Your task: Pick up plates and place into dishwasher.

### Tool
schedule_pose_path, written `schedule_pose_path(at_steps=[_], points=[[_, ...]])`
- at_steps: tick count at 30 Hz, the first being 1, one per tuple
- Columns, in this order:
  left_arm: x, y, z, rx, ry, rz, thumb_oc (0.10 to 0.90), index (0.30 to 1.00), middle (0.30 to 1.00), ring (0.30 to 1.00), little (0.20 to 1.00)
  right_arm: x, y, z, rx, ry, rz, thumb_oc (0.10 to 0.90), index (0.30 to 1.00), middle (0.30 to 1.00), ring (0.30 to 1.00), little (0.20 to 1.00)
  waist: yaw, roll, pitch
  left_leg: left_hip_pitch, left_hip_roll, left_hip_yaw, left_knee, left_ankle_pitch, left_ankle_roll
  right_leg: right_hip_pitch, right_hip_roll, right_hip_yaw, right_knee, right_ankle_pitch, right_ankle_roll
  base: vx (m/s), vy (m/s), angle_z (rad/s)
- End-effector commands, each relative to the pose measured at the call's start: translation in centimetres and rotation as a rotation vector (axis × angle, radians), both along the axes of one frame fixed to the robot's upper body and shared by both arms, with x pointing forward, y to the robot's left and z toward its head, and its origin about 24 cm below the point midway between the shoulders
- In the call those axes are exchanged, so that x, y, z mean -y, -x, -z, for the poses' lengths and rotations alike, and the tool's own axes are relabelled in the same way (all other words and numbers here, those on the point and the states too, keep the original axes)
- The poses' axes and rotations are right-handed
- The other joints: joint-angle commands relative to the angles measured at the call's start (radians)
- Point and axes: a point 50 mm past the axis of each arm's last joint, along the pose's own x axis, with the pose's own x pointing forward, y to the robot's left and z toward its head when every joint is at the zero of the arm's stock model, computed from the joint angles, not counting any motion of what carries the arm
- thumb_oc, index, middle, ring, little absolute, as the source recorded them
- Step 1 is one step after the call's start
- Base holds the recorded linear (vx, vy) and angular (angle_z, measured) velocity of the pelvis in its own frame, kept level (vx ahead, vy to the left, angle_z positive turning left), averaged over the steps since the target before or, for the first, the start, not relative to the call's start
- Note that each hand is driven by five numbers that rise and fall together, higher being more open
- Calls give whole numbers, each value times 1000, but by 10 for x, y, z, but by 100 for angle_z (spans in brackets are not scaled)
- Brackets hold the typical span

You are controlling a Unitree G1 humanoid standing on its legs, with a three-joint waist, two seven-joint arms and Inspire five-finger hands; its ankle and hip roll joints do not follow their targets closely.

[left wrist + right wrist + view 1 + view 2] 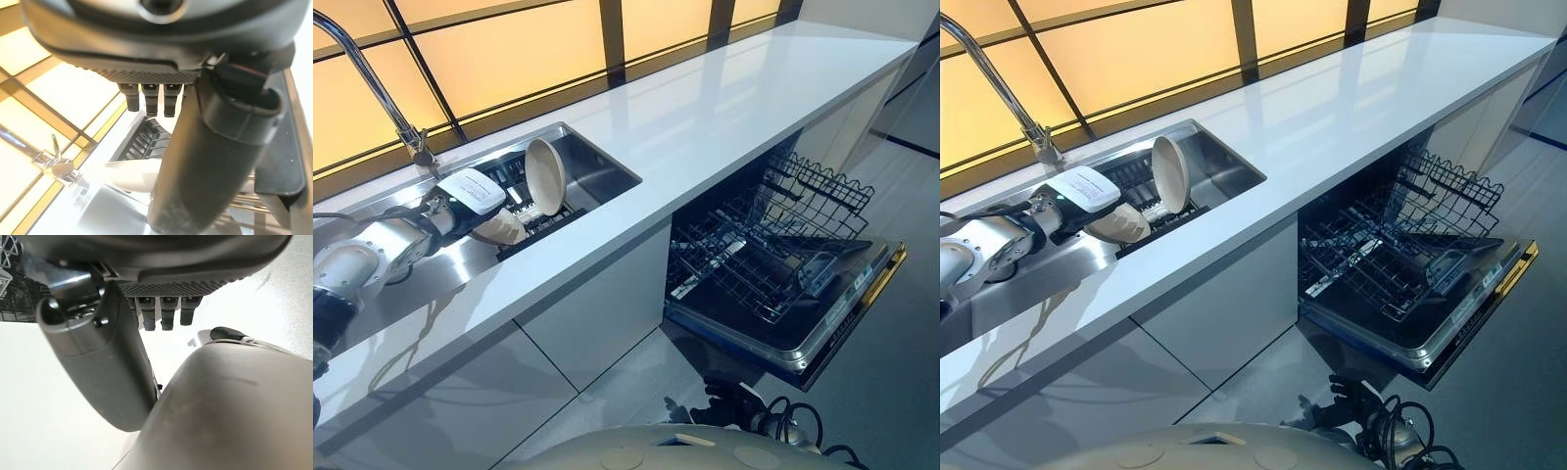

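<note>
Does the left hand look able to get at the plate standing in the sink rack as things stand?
Probably yes. The left hand is already over the sink, right beside the upright plate, with nothing between them. Whether it touches the plate is unclear.

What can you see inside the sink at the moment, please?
Inside the sink, a cream plate stands on edge in a dark slotted rack. The left hand reaches in beside it, above another cream dish; its fingers and the sink bottom beneath are hidden.

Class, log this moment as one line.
left hand: in sink at plate | right hand: open, idle | dishwasher: open
</note>
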Motion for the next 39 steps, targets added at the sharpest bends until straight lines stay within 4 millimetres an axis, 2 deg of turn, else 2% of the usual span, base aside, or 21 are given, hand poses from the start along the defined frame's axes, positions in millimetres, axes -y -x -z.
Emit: schedule_pose_path(at_steps=[1, 7, 8, 11, 12, 18, 23, 25, 29, 34, 39], points=[[-15, -29, -75, 297, -101, -122, 800, 900, 900, 900, 900, 18, -13, -7, 31, 47, -22, 800, 900, 900, 900, 900, -23, 19, 20, 0, -109, 94, 17, -139, 87, -15, 32, 38, 62, -98, 51, 27, -3, -7], [-28, -35, -59, 350, -182, -198, 800, 900, 900, 900, 900, 18, -12, -7, 21, 42, -30, 800, 900, 900, 900, 900, -40, 16, 23, 1, -110, 101, 17, -141, 91, -18, 37, 53, 67, -97, 51, 26, -2, -10], [-33, -36, -51, 347, -212, -231, 449, 599, 599, 599, 549, 17, -13, -7, 20, 42, -30, 800, 900, 900, 900, 900, -43, 15, 24, 2, -111, 102, 16, -141, 91, -19, 38, 57, 67, -97, 51, 23, 2, -9], [-39, -36, -38, 349, -260, -262, 149, 342, 342, 342, 249, 17, -14, -7, 22, 40, -32, 800, 900, 900, 900, 900, -48, 14, 25, 1, -112, 102, 16, -141, 92, -21, 40, 63, 68, -96, 50, 15, 1, -10], [-41, -36, -31, 340, -287, -274, 100, 300, 300, 300, 200, 16, -15, -7, 23, 41, -35, 800, 900, 900, 900, 900, -51, 14, 26, 1, -112, 101, 16, -141, 93, -23, 41, 67, 69, -96, 50, 12, -2, -10], [-54, -32, -1, 344, -366, -366, 100, 300, 300, 300, 200, 16, -21, -8, 23, 37, -53, 800, 900, 900, 900, 900, -62, 9, 27, 2, -114, 100, 16, -141, 94, -24, 47, 83, 67, -96, 47, 11, -3, -5], [-65, -29, 1, 393, -329, -424, 100, 300, 300, 300, 200, 17, -24, -9, 26, 39, -68, 800, 900, 900, 900, 900, -63, 7, 26, 0, -112, 103, 19, -139, 91, -21, 49, 84, 65, -95, 45, 2, 3, -13], [-64, -32, -9, 433, -276, -424, 100, 300, 300, 300, 200, 18, -25, -10, 30, 41, -70, 800, 900, 900, 900, 900, -60, 6, 25, -1, -111, 102, 20, -138, 89, -19, 49, 81, 64, -96, 43, -11, -1, -4], [-65, -38, -43, 534, -185, -414, 100, 300, 300, 300, 200, 18, -28, -11, 40, 41, -74, 800, 900, 900, 900, 900, -53, 7, 21, -3, -109, 99, 20, -135, 86, -16, 48, 74, 63, -97, 42, 0, 0, 0], [-66, -39, -105, 689, 3, -404, 100, 300, 300, 300, 200, 16, -35, -15, 94, 8, -62, 800, 900, 900, 900, 900, -40, 8, 12, -7, -108, 90, 18, -130, 84, -11, 47, 64, 57, -96, 42, -25, -5, 3], [-60, -32, -151, 819, 190, -346, 100, 300, 300, 300, 200, 1, -58, -28, 238, -75, -57, 800, 900, 900, 900, 900, -22, 3, 7, -12, -108, 76, 18, -127, 82, -8, 45, 53, 51, -96, 40, -37, -10, 7]])
